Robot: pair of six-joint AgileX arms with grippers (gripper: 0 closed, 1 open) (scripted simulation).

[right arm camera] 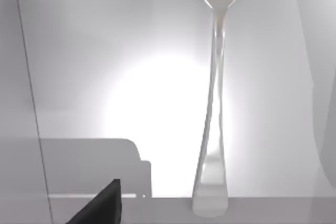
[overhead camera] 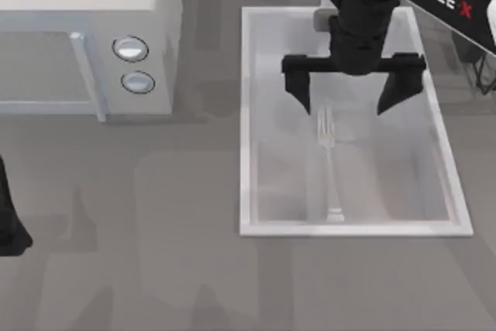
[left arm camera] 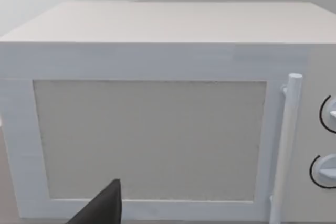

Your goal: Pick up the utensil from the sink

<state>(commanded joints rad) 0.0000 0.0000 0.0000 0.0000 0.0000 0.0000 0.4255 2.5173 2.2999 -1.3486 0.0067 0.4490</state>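
The right gripper (overhead camera: 353, 102) hangs with fingers spread wide over the sink (overhead camera: 246, 114), just beyond the tines of the fork (overhead camera: 328, 162), whose long axis runs toward the sink's near rim, left arm parked far off.

One slim silvery metal fork (overhead camera: 328, 162) lies in one large, pale grey-white rectangular sink (overhead camera: 246, 114) with a raised white rim. One boxy white microwave (overhead camera: 85, 5) stands on the grey desk (overhead camera: 155, 269), carrying two round knobs, an upper one (overhead camera: 130, 49) and a lower one (overhead camera: 138, 82), and one white bar handle (overhead camera: 87, 75). Two black arms are in view: one right gripper (overhead camera: 353, 102) with two fingers over the basin, and one left arm (overhead camera: 9, 218) at the desk's left edge.
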